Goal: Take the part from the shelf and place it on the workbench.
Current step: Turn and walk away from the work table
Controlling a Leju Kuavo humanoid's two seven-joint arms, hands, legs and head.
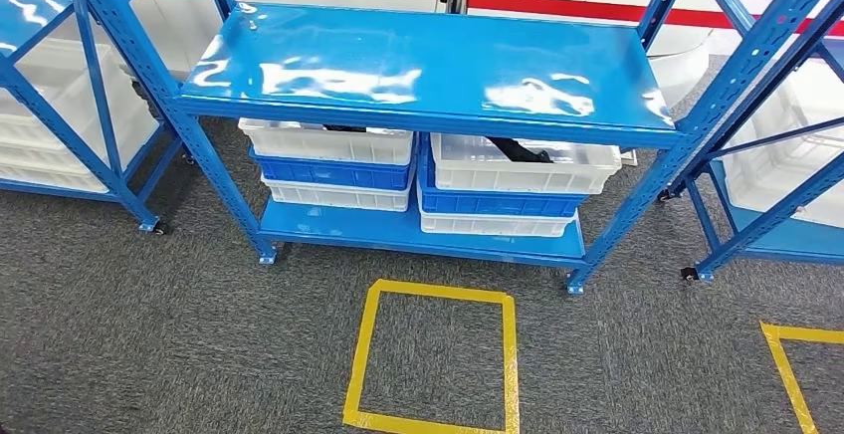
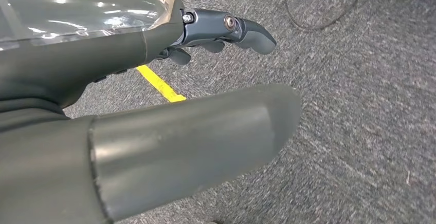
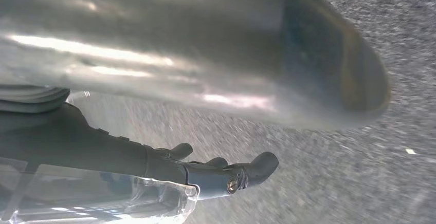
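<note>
A blue metal shelf (image 1: 428,61) stands ahead of me in the head view, its top board bare. On its lower board sit two stacks of white and blue bins. A dark part (image 1: 518,148) lies in the top white bin (image 1: 525,165) of the right stack, half hidden under the top board. Another dark part (image 1: 343,127) just shows in the top bin of the left stack. My left hand (image 2: 103,54) hangs over grey carpet with its fingers (image 2: 241,29) stretched out and nothing in it. My right hand (image 3: 154,167) also hangs over carpet, fingers (image 3: 257,167) apart, holding nothing.
A yellow tape square (image 1: 435,359) marks the carpet in front of the shelf, and part of another (image 1: 796,364) lies at the right. More blue shelves with white bins stand at the left (image 1: 60,106) and right (image 1: 776,155). A thin cable (image 2: 319,18) lies on the floor.
</note>
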